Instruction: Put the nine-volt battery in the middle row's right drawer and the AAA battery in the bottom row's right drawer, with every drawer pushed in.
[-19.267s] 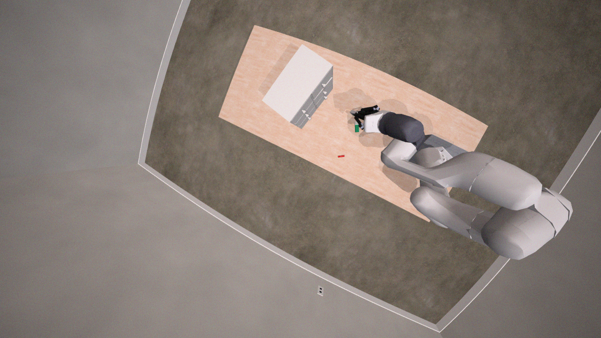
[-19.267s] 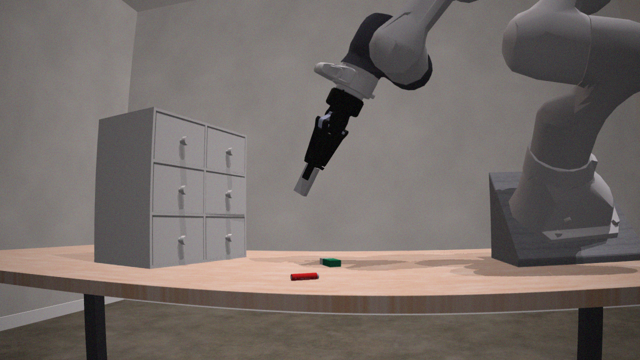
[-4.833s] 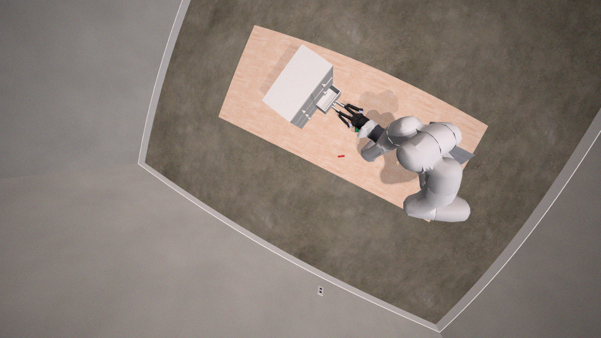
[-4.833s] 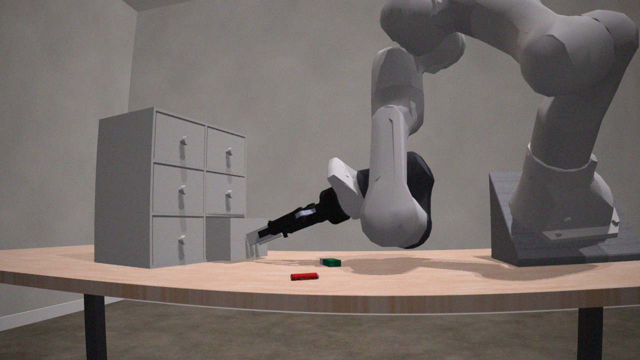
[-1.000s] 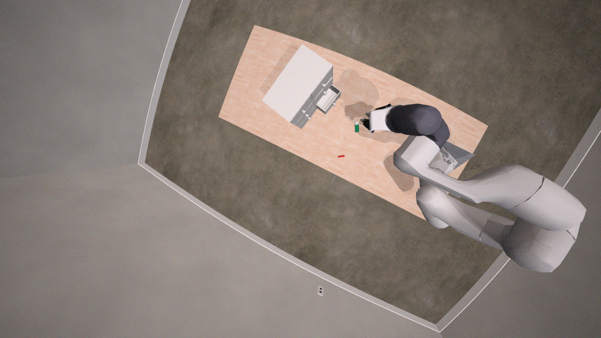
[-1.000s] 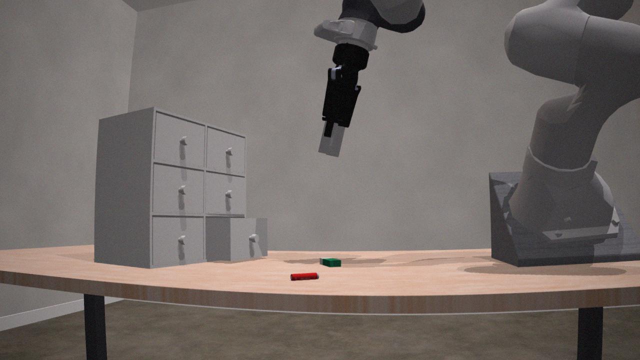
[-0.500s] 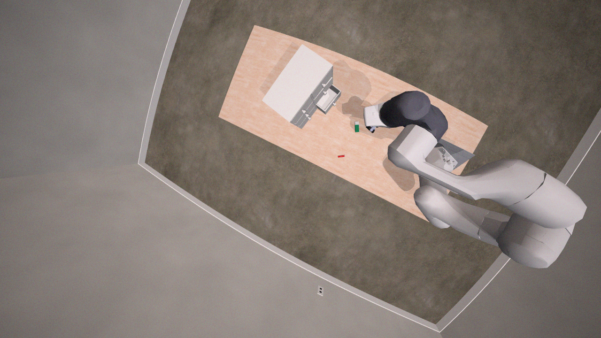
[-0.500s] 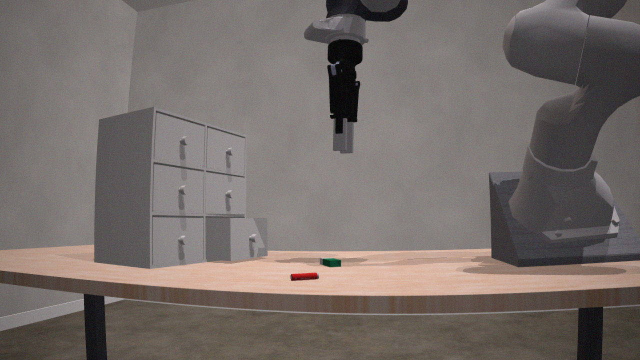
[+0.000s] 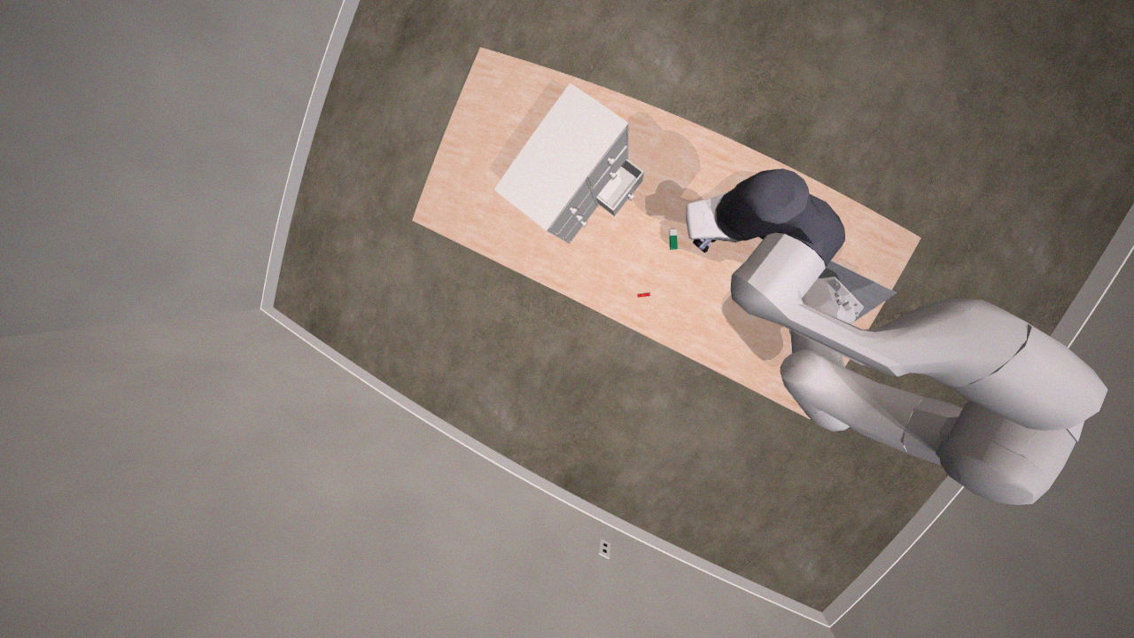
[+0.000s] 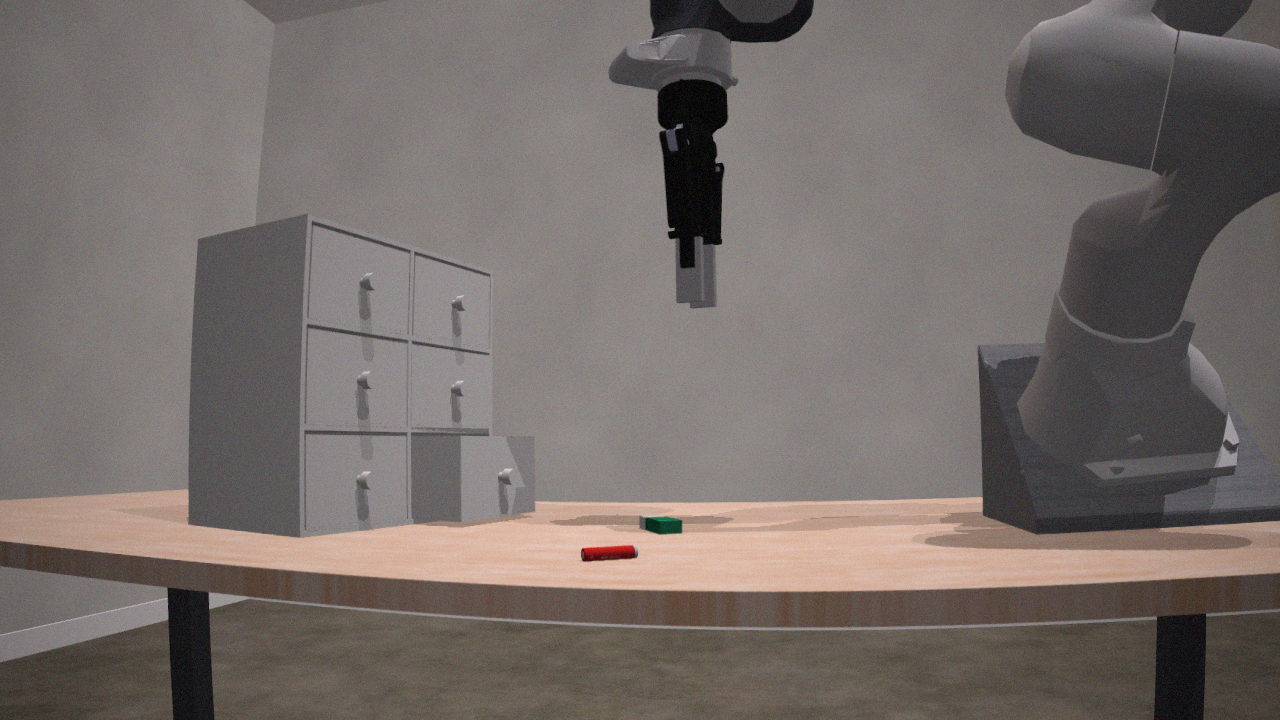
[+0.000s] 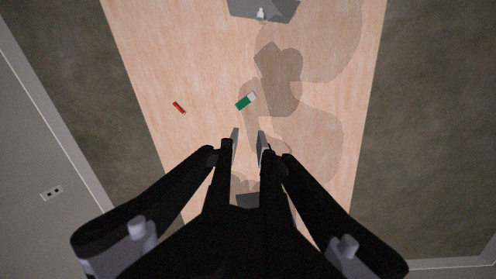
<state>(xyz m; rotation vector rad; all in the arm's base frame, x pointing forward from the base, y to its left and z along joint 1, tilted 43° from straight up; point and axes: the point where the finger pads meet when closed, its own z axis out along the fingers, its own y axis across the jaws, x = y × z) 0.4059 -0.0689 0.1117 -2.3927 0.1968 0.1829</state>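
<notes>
Nine-volt battery (image 9: 672, 239) (image 10: 662, 524) (image 11: 245, 101), green with pale end, lying flat, boxy

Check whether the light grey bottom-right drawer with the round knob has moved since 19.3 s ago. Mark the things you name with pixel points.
Yes. The drawer (image 9: 619, 190) (image 10: 497, 478) (image 11: 242, 9) slid outward from the grey chest's (image 9: 561, 159) (image 10: 248, 376) front.
</notes>
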